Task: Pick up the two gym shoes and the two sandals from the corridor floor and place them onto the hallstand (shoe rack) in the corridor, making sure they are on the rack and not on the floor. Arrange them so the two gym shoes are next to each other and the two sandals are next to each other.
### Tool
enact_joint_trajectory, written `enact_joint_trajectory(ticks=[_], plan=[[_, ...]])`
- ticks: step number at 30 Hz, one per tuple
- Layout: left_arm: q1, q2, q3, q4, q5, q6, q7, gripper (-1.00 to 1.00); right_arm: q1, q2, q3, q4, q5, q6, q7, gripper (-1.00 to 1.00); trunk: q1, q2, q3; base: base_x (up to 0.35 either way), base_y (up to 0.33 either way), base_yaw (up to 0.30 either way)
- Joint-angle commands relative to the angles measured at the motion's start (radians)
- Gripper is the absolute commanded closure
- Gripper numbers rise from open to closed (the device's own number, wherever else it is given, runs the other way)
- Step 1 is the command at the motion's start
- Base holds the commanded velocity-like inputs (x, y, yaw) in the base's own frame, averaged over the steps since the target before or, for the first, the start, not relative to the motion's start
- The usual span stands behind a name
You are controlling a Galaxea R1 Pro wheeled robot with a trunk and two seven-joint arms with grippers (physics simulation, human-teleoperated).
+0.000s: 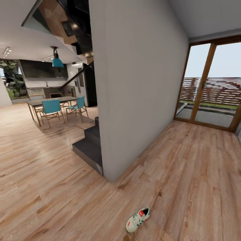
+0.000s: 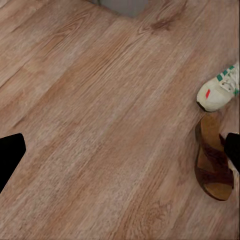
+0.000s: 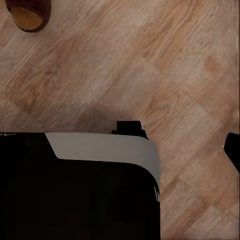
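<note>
At the bottom centre of the head view a single gym shoe [image 1: 138, 219] lies flat on the corridor floor [image 1: 187, 174], sole down, just past the corner of the grey wall [image 1: 140, 83] that splits the frame; a small brown sliver at the very bottom edge below it is probably the tip of a sandal, though too little shows to be sure. The left wrist view settles that: at its right edge the toe end of the gym shoe [image 2: 220, 91], with its red patch and green stripes, sits just beside the end of a brown sandal [image 2: 214, 159], the two near each other but, as far as I can tell, not touching. Both rest loose on the planks, which reads as footwear not yet collected, so the task looks to be at its start or mid-way, with the robot on its way toward them. The hallstand cannot be placed from these pictures. Dark shapes at the left and right edges of the left wrist view are likely the fingers of the left pincer [image 2: 122, 157]; they stand far apart with bare floor between them, so it looks spread open and empty, held high over the boards as for travel. In the right wrist view a rounded brown toe end of a sandal [image 3: 27, 14] sits in the upper left corner, and a black-and-white part of the robot's body [image 3: 100, 150] covers the lower half; one dark finger shows at the right edge, and whether the right pincer is open or closed I cannot tell.
</note>
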Motion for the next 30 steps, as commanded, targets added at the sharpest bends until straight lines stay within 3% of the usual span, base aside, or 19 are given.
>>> enact_joint_trajectory(ticks=[1, 13, 30], plan=[[0.000, 0.000, 0.003, 0.000, -0.010, -0.003, 0.000, -1.00, -0.001, 0.000, -0.001, 0.000, 0.000, 0.000, 0.000, -1.00, 0.000, -0.001, -0.001, 0.000, -0.285, -0.293], [0.000, 0.000, 0.005, 0.000, -0.010, -0.003, 0.000, -1.00, -0.001, 0.000, -0.001, 0.000, 0.000, 0.000, 0.000, -1.00, 0.000, -0.001, -0.001, 0.071, -0.285, -0.293], [0.000, 0.000, 0.005, 0.000, -0.010, -0.003, 0.000, -1.00, -0.001, 0.000, -0.001, 0.000, 0.000, 0.000, 0.000, -1.00, 0.000, -0.001, -0.001, 0.171, -0.265, -0.293]])
